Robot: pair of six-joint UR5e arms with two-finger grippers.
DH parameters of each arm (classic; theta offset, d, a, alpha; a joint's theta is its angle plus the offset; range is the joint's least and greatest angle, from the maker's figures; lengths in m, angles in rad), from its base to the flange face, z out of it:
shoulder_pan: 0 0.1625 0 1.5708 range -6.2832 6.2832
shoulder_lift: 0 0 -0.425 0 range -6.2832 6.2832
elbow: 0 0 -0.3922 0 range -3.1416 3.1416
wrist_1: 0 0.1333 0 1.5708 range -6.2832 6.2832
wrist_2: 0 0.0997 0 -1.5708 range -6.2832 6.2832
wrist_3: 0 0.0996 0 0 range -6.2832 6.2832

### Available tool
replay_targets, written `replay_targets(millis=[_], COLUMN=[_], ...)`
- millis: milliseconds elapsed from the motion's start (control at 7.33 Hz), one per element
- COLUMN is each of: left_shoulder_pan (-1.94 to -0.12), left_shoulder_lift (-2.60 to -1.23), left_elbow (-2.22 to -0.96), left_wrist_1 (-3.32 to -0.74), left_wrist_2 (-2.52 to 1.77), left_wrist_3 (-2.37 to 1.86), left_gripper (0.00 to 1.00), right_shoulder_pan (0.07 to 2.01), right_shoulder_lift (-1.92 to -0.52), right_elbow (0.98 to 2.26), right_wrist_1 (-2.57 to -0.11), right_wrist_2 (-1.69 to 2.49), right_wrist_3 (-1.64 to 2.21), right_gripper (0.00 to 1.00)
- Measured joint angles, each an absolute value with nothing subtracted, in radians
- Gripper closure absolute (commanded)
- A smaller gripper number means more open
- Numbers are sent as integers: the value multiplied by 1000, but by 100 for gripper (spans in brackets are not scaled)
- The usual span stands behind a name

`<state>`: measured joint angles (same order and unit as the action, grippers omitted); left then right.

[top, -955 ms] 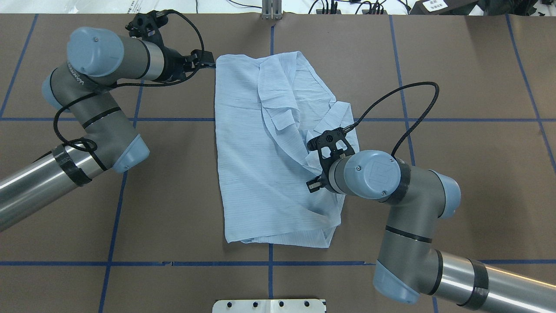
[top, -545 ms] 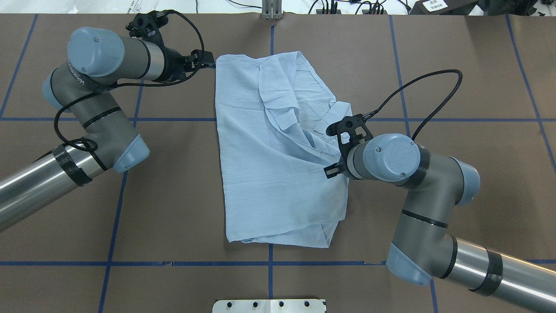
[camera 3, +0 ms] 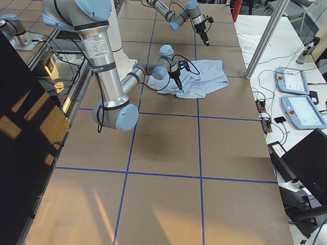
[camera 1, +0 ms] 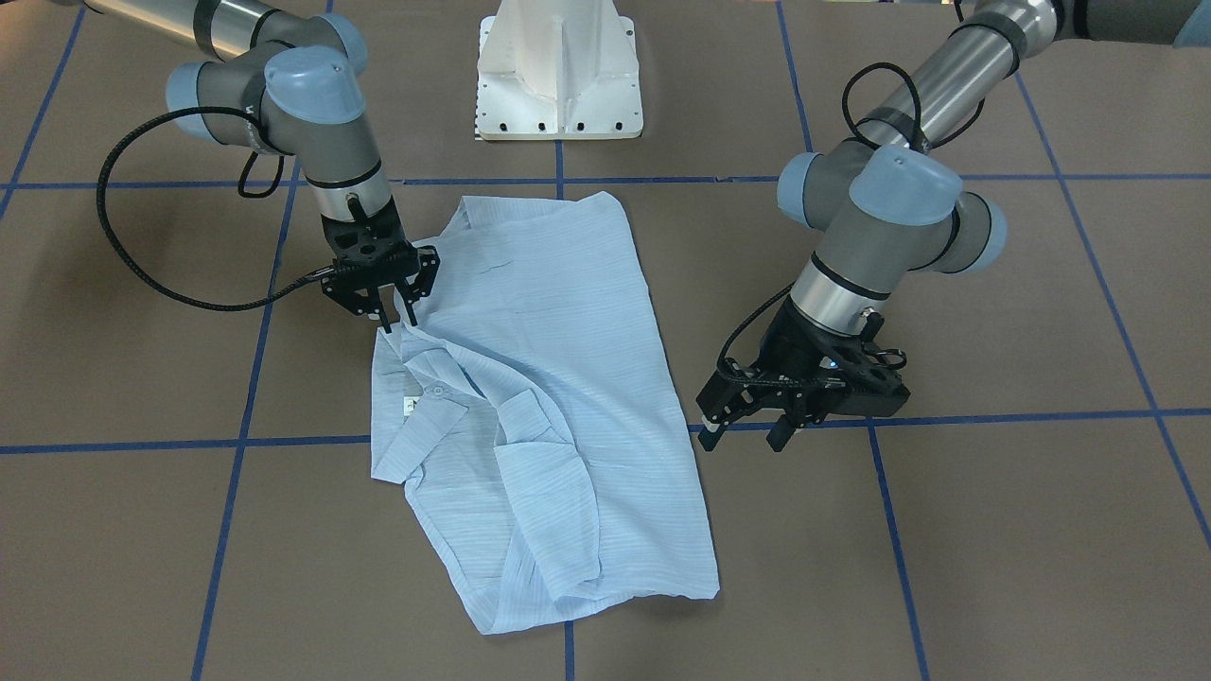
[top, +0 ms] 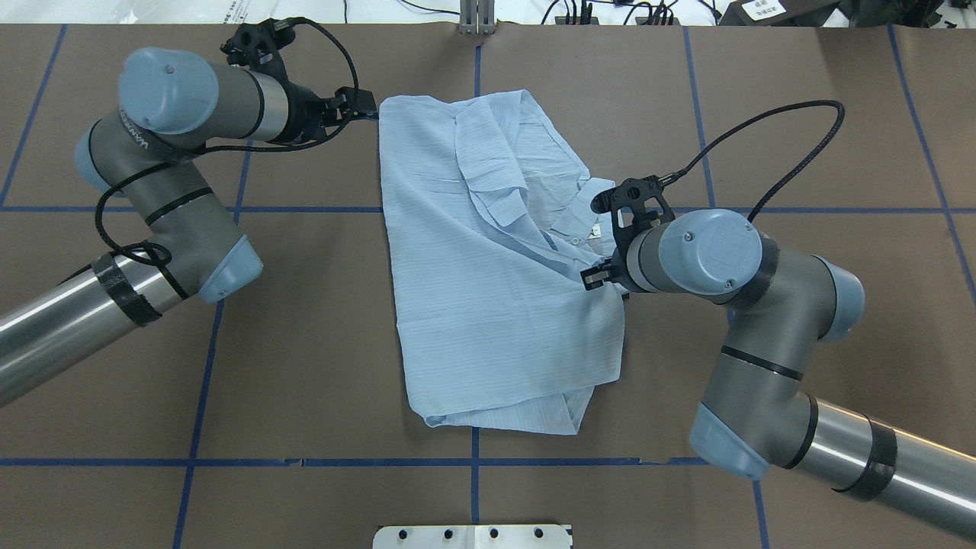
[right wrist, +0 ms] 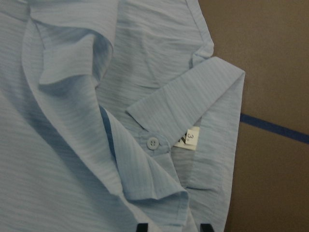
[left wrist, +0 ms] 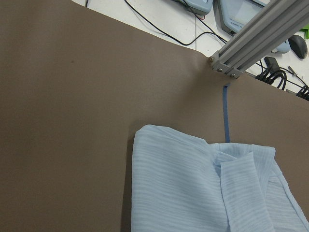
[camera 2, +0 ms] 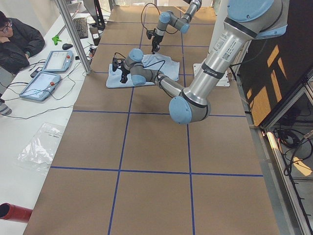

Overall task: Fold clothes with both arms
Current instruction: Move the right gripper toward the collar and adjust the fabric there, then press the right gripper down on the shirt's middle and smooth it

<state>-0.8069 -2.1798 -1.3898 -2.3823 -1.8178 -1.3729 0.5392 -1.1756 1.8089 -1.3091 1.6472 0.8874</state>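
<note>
While its fingers stand spread and empty just beside the far corner of the thin, light blue striped shirt [top: 488,267] lying on the brown surface [top: 305,343], the left end effector [camera 1: 747,437] hovers; the right end effector [camera 1: 397,317] releases the shirt's edge beside the collar [right wrist: 193,116].

Lying spread out and partly folded between the two sets of jaws: a thin, light blue striped shirt [top: 488,305]. Showing its collar [right wrist: 193,104], a white button [right wrist: 153,142] and a small neck label [right wrist: 191,138] just ahead of the right jaws. Releasing a fold of cloth by the collar with the right gripper [camera 1: 397,320], pointing down. Hanging the left gripper [camera 1: 747,433] low just beside the far corner of the shirt, fingers apart, holding nothing. Reaching in with both grey arms, elbows bent.
</note>
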Motion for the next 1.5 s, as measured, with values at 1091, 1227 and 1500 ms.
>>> replay_targets(millis=[1091, 1227, 1500], left_shoulder_pan=[-808, -807, -807], left_shoulder_lift=[-2164, -2163, -2163], left_elbow=[-1387, -1384, -1379], left_wrist_1=[-2384, -2385, -2388], left_wrist_2=[-1817, -1816, -1816], left_wrist_3=[-1365, -1365, -1365], left_gripper=[1, 1, 1], right_shoulder_pan=[575, 570, 548], right_shoulder_lift=[-720, -705, -700], right_elbow=[1294, 1254, 1218], right_wrist_1=[-1123, -1117, -1116], right_wrist_2=[1573, 1571, 1569], right_wrist_3=[884, 882, 876], right_gripper=[47, 53, 56])
